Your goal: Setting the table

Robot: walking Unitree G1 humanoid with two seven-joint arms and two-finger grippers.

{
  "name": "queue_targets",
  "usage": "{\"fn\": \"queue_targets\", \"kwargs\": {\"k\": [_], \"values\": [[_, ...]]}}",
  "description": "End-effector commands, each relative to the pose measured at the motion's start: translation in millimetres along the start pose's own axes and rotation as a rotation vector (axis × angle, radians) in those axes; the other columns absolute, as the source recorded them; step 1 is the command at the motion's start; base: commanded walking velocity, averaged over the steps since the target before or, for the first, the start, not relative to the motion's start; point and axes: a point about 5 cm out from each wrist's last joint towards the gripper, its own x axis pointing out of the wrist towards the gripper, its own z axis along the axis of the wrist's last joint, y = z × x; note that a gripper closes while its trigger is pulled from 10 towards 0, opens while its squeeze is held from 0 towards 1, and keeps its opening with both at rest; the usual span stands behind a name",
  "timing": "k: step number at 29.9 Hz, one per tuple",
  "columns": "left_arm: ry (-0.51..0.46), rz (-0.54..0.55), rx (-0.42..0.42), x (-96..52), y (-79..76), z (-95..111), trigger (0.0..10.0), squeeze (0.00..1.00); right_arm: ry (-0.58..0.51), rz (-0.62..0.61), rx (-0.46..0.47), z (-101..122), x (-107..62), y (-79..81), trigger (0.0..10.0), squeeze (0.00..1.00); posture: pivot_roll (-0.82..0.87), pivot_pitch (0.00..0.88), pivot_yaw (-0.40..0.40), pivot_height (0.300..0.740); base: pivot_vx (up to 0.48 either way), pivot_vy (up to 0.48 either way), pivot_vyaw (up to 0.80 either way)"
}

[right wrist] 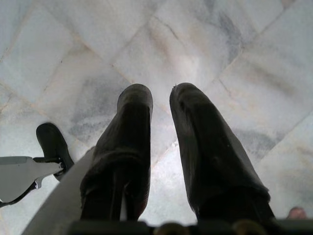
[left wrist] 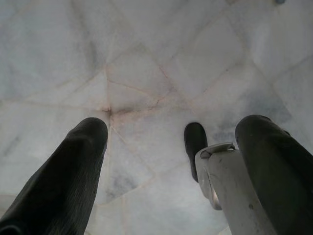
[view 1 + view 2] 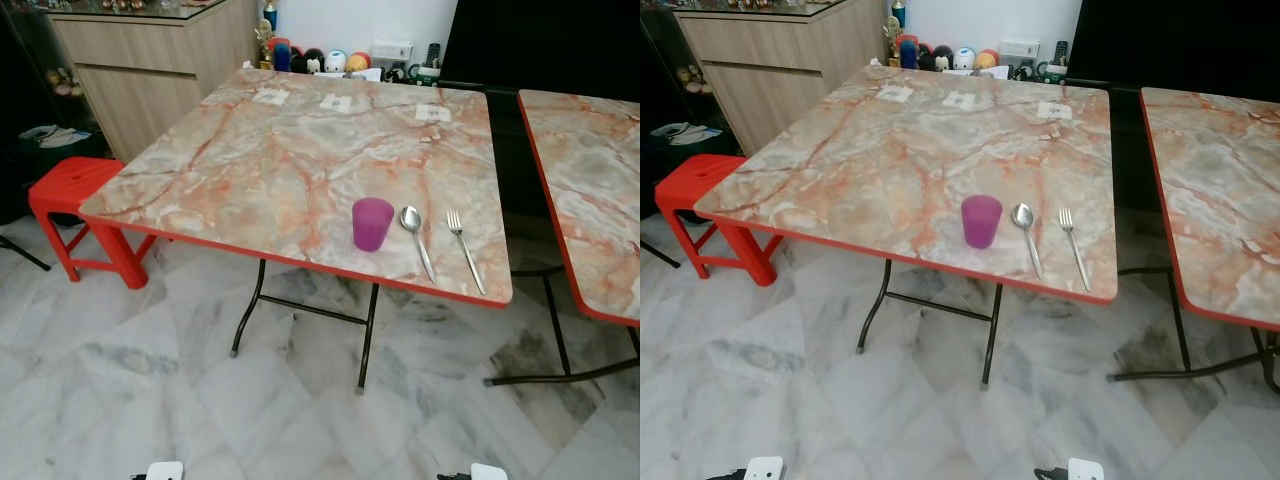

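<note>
A purple cup (image 3: 372, 222) stands near the front edge of the marble-patterned table (image 3: 280, 160). Just right of it lie a spoon (image 3: 417, 238) and then a fork (image 3: 465, 248), both pointing away from me. Both arms hang low over the tiled floor. My left gripper (image 2: 173, 125) is open with its fingers spread wide and nothing between them. My right gripper (image 1: 161, 95) is shut, its two fingers close together and holding nothing.
A red plastic stool (image 3: 75, 190) stands at the table's left corner. A second marble table (image 3: 590, 180) sits to the right across a narrow gap. A wooden cabinet (image 3: 150, 70) is at the back left. Small toys and gadgets (image 3: 320, 58) line the far edge. Black folding legs (image 3: 365, 340) stand under the table.
</note>
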Motion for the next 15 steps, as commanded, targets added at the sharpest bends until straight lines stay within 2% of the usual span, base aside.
{"fn": "queue_targets", "kwargs": {"k": [1, 12, 15], "values": [[0.027, 0.006, -0.021, -1.5, 1.2, -6.7, 10.0, 0.0, 0.009, -0.003, 0.007, -2.3, -0.4, 0.1, 10.0, 0.0, 0.01, 0.099, 0.004, 0.74, 0.3, 0.0, 0.0], [0.026, 0.006, -0.02, -1.5, 1.3, -6.5, 10.0, 0.0, 0.009, -0.005, 0.004, -2.8, -0.5, -0.9, 10.0, 0.0, 0.01, 0.099, 0.003, 0.74, 0.298, 0.0, 0.0], [0.026, 0.008, -0.017, -1.4, 1.6, -6.3, 10.0, 0.0, 0.007, -0.008, 0.004, -2.4, -0.5, -1.2, 10.0, 0.0, 0.01, 0.1, 0.003, 0.74, 0.0, 0.0, 0.0]]}}
